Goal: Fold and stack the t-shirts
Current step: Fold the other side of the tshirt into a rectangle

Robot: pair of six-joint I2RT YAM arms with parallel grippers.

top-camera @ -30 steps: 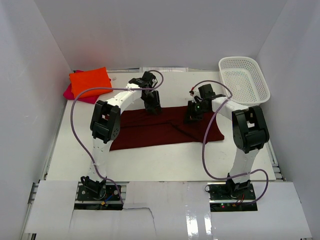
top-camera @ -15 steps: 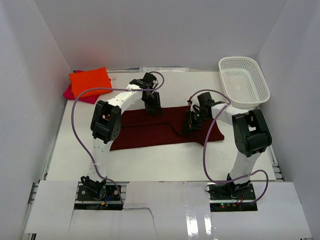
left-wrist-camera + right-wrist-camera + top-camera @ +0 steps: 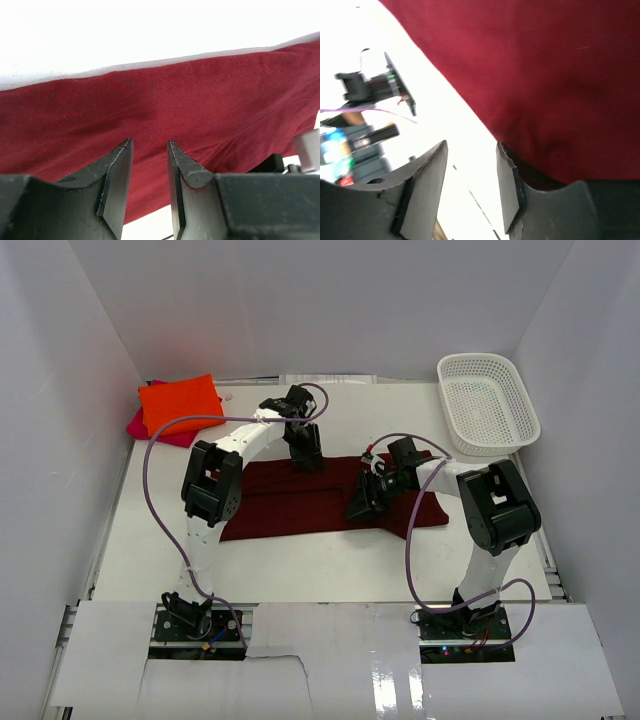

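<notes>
Three shirts lie on the white table [image 3: 300, 565]. The maroon shirt [image 3: 290, 505] is spread as a long flat band in the middle, and the orange shirt [image 3: 180, 403] sits folded on the pink shirt [image 3: 138, 424] in the far left corner. The left gripper [image 3: 306, 455] is low over the maroon shirt's far edge, its fingers apart with only cloth showing through the gap. The right gripper [image 3: 470, 145] is at the shirt's near right part, jaws parted and holding nothing; one finger seems to brush the cloth's edge, though the wrist view is blurred. A white mesh basket [image 3: 520, 400] stands at the far right.
</notes>
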